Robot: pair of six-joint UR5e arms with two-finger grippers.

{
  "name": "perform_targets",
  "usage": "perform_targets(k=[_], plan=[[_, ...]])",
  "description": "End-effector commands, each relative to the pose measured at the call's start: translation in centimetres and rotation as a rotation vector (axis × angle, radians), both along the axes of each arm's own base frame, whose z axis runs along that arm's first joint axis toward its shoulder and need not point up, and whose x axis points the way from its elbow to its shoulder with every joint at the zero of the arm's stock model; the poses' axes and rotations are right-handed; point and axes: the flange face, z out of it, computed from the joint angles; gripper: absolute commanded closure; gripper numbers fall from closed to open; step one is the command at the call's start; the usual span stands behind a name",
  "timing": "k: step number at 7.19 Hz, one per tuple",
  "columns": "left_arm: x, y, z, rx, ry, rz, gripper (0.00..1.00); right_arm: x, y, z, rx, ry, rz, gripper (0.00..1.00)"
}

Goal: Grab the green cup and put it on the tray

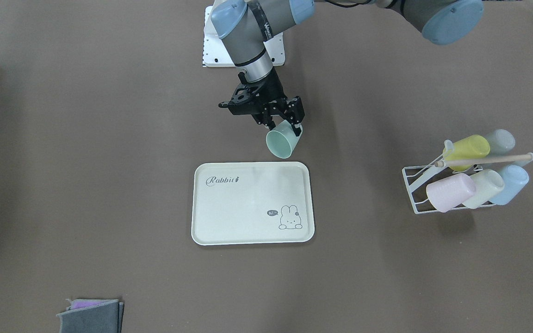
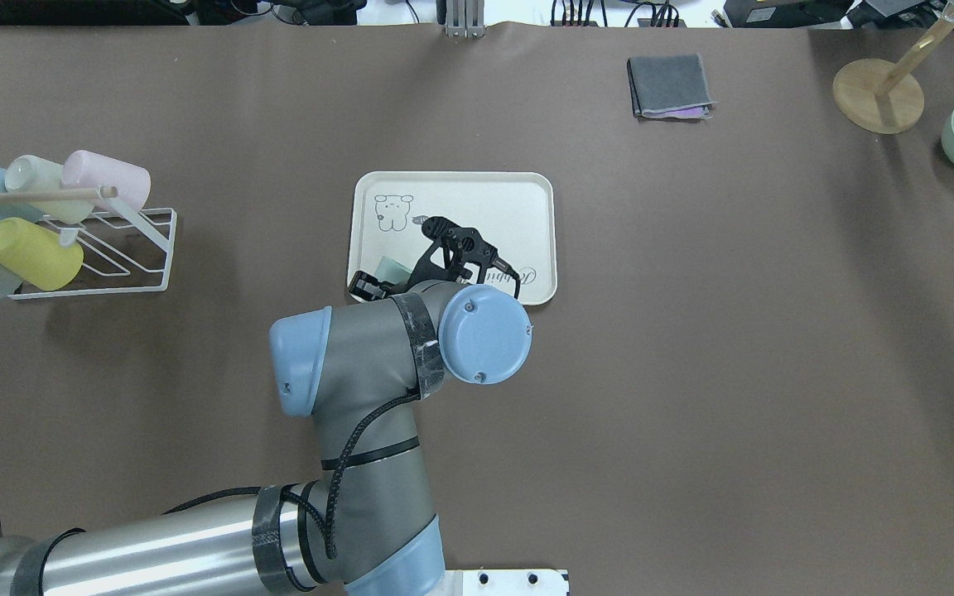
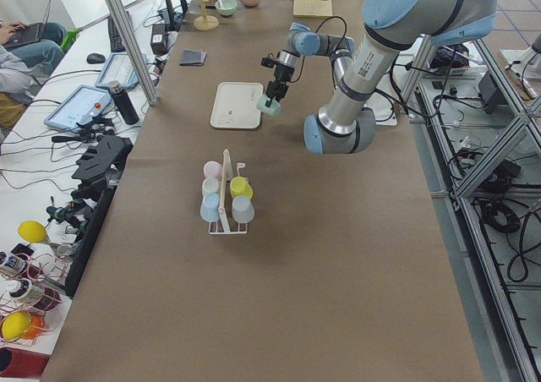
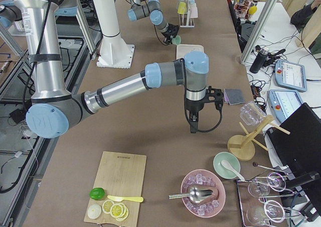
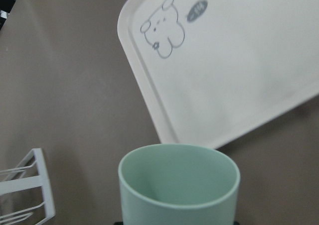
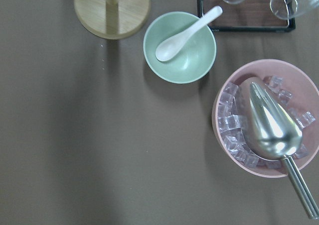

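Note:
The mint-green cup (image 1: 284,142) is held at its base by my left gripper (image 1: 286,126), which is shut on it. The cup is tilted, with its open mouth facing the tray, and hangs above the table just off the tray's robot-side edge. The cream tray (image 1: 248,203), printed with "Rabbit" and a bunny, lies flat and bare. In the left wrist view the cup's rim (image 5: 178,174) sits low with the tray (image 5: 239,70) beyond it. In the overhead view my arm hides most of the cup (image 2: 392,269). My right gripper (image 4: 193,128) points down at the table far from the tray; I cannot tell whether it is open.
A white wire rack (image 1: 415,194) holding several pastel cups stands on the left-arm side. A folded grey cloth (image 1: 91,315) lies beyond the tray. Under the right wrist are a green bowl with a spoon (image 6: 179,47), a pink bowl of ice (image 6: 234,130) and a wooden stand (image 6: 112,8).

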Motion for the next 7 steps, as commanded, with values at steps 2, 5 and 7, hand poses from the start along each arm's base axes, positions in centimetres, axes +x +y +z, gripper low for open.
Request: perform_targets(k=[2, 5, 7], plan=[[2.2, -3.7, -2.2, 0.222, 0.36, -0.323, 1.0, 1.5, -0.7, 8.4, 0.013, -0.035, -0.046, 0.0], [5.0, -5.2, 0.6, 0.42, 0.44, -0.588, 1.0, -2.1, -1.9, 8.5, 0.022, -0.03, -0.03, 0.0], [6.4, -5.7, 2.6, 0.436, 0.443, -0.655, 1.0, -2.2, -1.8, 8.6, 0.021, -0.032, -0.032, 0.0]])
